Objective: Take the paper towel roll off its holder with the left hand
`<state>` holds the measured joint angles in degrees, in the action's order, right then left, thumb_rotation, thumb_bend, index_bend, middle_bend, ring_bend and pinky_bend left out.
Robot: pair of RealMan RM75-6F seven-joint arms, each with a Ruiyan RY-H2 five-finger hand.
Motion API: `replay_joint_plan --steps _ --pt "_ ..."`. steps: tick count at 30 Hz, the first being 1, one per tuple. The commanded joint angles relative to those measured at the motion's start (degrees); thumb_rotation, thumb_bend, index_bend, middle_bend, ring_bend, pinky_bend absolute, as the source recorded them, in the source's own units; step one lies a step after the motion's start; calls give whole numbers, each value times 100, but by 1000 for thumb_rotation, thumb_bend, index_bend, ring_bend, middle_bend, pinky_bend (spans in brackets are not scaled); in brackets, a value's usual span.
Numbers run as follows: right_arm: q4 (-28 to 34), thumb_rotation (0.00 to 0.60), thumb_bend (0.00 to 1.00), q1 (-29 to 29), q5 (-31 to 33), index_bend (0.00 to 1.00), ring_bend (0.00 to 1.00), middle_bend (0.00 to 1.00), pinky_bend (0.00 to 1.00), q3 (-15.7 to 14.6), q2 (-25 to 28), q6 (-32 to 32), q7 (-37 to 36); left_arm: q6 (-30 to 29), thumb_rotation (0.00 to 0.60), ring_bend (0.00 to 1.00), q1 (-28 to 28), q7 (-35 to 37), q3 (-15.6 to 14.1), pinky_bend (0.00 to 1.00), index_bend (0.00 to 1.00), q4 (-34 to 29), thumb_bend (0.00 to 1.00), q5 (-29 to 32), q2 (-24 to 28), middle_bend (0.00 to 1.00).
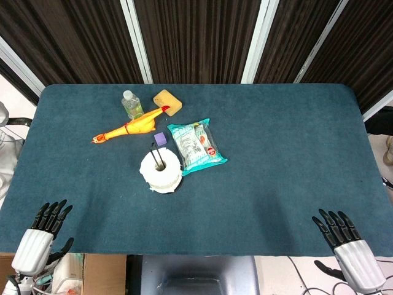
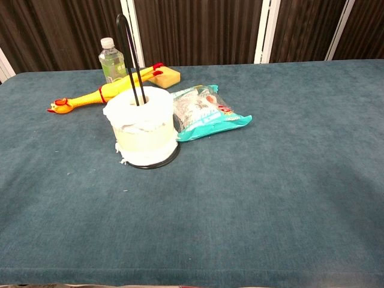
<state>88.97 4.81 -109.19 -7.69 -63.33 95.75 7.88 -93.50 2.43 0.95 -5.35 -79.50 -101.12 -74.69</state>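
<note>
- Paper towel roll (image 1: pixel 161 171) is sitting upright on its black holder (image 2: pixel 128 51).
- Left hand (image 1: pixel 42 236) and right hand (image 1: pixel 346 246) are raised over the table's (image 1: pixel 276 184) near edge, fingers spread, holding nothing.

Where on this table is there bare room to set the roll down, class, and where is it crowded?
Bare cloth spans the table's right half, right of the snack bag, and the near strip between the paper towel roll and both robot hands. It is crowded at far left-centre: bottle, sponge, rubber chicken and purple block cluster there.
</note>
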Motion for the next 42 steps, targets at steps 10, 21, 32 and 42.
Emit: replay_joint_plan --steps 10,21,32,42 --pt "51 600 29 -26 102 0 0 0 0 47 11 -48 -31 127 600 0 898 3016 478 0 0 429 344 -78 -978 0" --pt "117 600 28 -86 259 0 0 0 0 104 37 -186 -36 1936 600 0 2019 3401 1354 0 0 -86 331 1300 -1678 0" --pt "141 600 29 -106 359 0 0 0 0 136 95 -198 -155 2772 600 0 2567 2948 1787 0 0 223 322 2220 -2518 0" --pt "79 600 29 -69 340 0 0 0 0 121 164 -58 -367 3040 600 0 2889 2247 2044 0 0 821 319 2732 -3127 0"
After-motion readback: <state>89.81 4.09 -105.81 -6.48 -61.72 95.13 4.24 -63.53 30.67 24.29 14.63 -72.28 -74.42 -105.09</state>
